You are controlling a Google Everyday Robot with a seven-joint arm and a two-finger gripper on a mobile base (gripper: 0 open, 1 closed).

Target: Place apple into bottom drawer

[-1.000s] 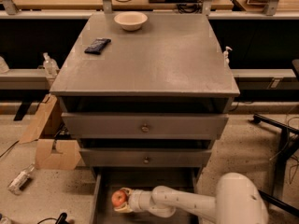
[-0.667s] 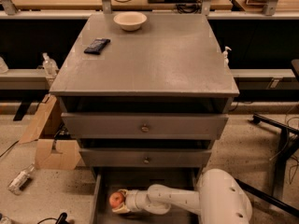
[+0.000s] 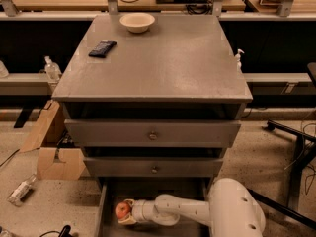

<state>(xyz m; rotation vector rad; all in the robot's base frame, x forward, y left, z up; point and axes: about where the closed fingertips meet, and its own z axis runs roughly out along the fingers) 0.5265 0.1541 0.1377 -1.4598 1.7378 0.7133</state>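
Apple: the apple point(image 3: 122, 210) is down inside the bottom drawer point(image 3: 158, 190), in its left half, close to the left wall and toward the near end. I cannot tell whether it is touching the floor yet.
Pincer: my gripper point(image 3: 125, 212) is low in the same drawer, pointing left, with one finger above the fruit and one below, opening around it.
Arm: my arm point(image 3: 180, 210) lies across the drawer from the right, its bulky white link point(image 3: 236, 212) at the drawer's right near corner.
Step in hand: setting the fruit down, I judge. It is nearly done, with the release under way.
How to do it well: lower until the fruit bears on the floor, then part the fingers slowly so the round fruit does not roll. Afterwards, lift out to the right without clipping the middle drawer point(image 3: 154, 168) just overhead.
Above: the top drawer point(image 3: 153, 134) is ajar.
Cabinet top: a beige bowl point(image 3: 137, 21) stands at the far edge and a dark flat packet point(image 3: 102, 48) lies on the left.
Change since a second ago: the fruit has stayed at almost the same spot in the drawer. My bulky link has swung left, nearer the drawer mouth, and has barely moved since then.
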